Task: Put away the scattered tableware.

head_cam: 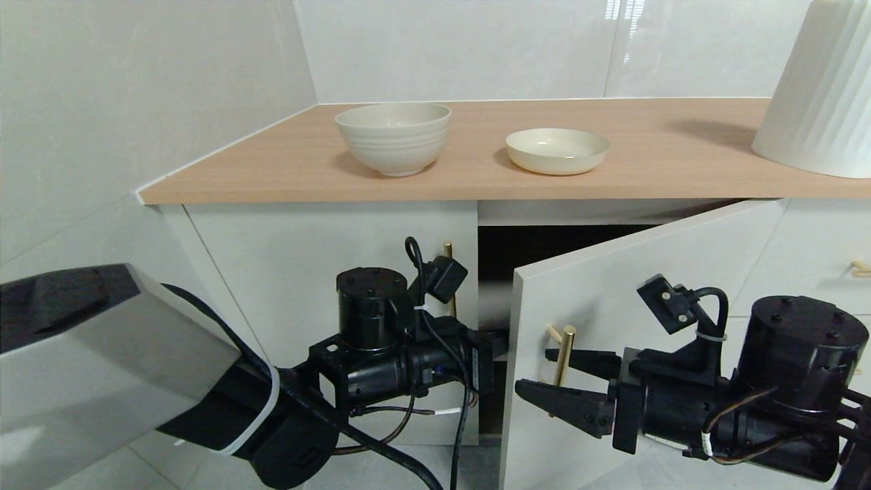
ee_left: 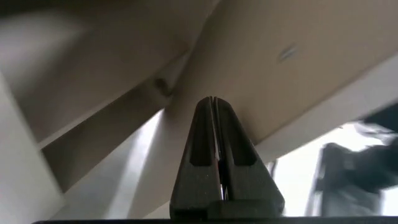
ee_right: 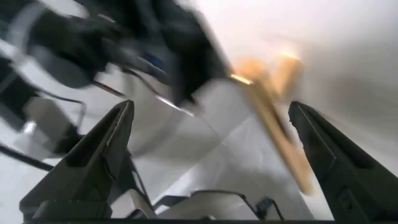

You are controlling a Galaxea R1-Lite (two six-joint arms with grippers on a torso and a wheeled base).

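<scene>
A deep cream bowl [head_cam: 393, 136] and a shallow cream dish [head_cam: 556, 150] stand on the wooden counter [head_cam: 272, 170]. Below them, a white cabinet door [head_cam: 612, 286] hangs partly open. My right gripper [head_cam: 548, 378] is open, one finger on each side of the door's gold handle [head_cam: 563, 354]. The right wrist view has that handle [ee_right: 273, 118] between the spread fingers [ee_right: 106, 143]. My left gripper [head_cam: 497, 342] sits at the dark gap beside the door's edge. Its fingers [ee_left: 199, 155] are pressed together, pointing at the cabinet's inside.
A large white ribbed vessel [head_cam: 823, 88] stands on the counter's right end. Tiled walls close off the left and back. The left cabinet door [head_cam: 326, 258] is closed, with its own gold handle [head_cam: 448, 252]. Another gold handle [head_cam: 863, 269] shows at far right.
</scene>
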